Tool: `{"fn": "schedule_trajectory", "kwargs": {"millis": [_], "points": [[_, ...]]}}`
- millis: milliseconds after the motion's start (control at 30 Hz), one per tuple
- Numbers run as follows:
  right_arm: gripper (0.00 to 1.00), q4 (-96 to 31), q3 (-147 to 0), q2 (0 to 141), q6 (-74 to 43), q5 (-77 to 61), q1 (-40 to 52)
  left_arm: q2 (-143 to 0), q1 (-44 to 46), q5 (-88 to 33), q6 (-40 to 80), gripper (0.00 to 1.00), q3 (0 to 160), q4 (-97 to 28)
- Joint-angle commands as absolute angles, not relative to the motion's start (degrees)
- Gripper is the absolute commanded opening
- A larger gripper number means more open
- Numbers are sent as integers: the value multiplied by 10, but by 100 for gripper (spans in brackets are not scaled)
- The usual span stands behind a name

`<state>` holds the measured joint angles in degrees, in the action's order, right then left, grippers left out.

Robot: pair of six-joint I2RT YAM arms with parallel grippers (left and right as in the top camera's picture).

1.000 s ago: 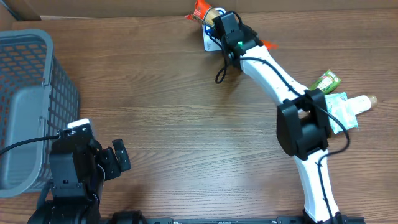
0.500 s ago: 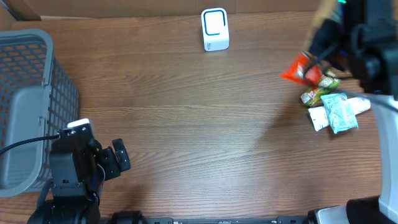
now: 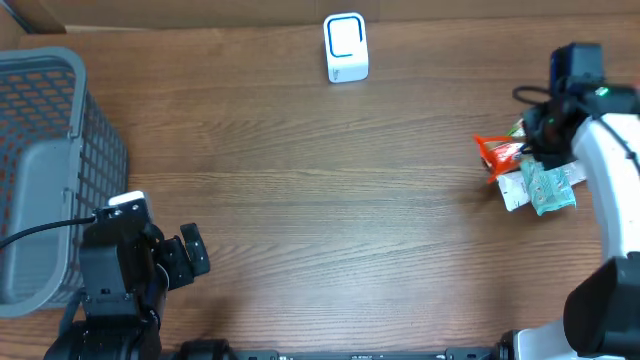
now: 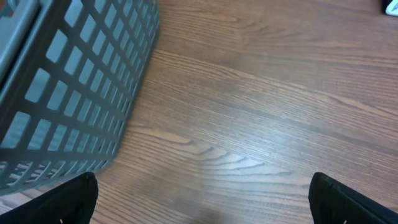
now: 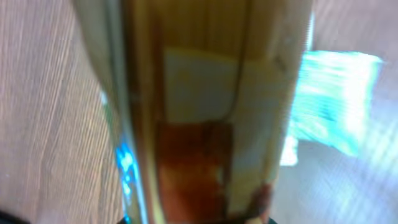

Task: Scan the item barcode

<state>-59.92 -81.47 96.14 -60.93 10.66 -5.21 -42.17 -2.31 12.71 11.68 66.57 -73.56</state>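
Observation:
The item, an orange-red snack packet (image 3: 497, 152), is held in my right gripper (image 3: 522, 148) at the table's right side, next to a pile of other packets. In the right wrist view the packet (image 5: 199, 124) fills the frame, blurred, with a pale label patch; no barcode is readable. The right jaws are shut on it and their tips hardly show. The white scanner with a blue outline (image 3: 346, 47) stands at the back centre, far from the packet. My left gripper (image 3: 190, 255) sits at the front left, open and holding nothing (image 4: 205, 202).
A grey mesh basket (image 3: 40, 170) stands at the left edge, close beside the left gripper (image 4: 62, 93). Green and white packets (image 3: 540, 180) lie under and beside the right gripper; one shows as teal-white (image 5: 329, 99).
The right arm carried the orange packet from the scanner at the back across to the right and down beside the pile of packets. The left arm has not moved.

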Motion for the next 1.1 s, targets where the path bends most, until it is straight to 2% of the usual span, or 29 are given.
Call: {"fn": "schedule_trajectory", "kwargs": {"millis": [0,100,133,200,233,300,433,467,700,1067], "points": [[8,-532,-755,944,-531,113,-52,-420,-26,136,123,99,665,-735],[23,-526,-739,944,-530,113,-52,-420,-26,136,123,100,665,-735],[33,-529,-738,944,-530,113,-52,-420,-26,136,123,100,665,-735],[63,-531,-739,944,-517,108,-52,-420,-26,136,123,100,665,-735],[73,-532,-740,944,-505,102,-52,-420,-26,136,123,99,665,-735],[82,-528,-746,944,-458,78,-52,-420,-26,136,123,100,665,-735],[84,-535,-789,938,-332,1,-52,-420,-26,136,123,99,665,-735],[88,-550,-811,934,-311,-18,-52,-420,-26,136,123,100,665,-735],[90,-655,-924,902,-291,-27,-45,-420,-26,136,123,100,665,-735],[90,-698,-932,855,-277,-27,-38,-420,-26,136,123,99,665,-735]]}}
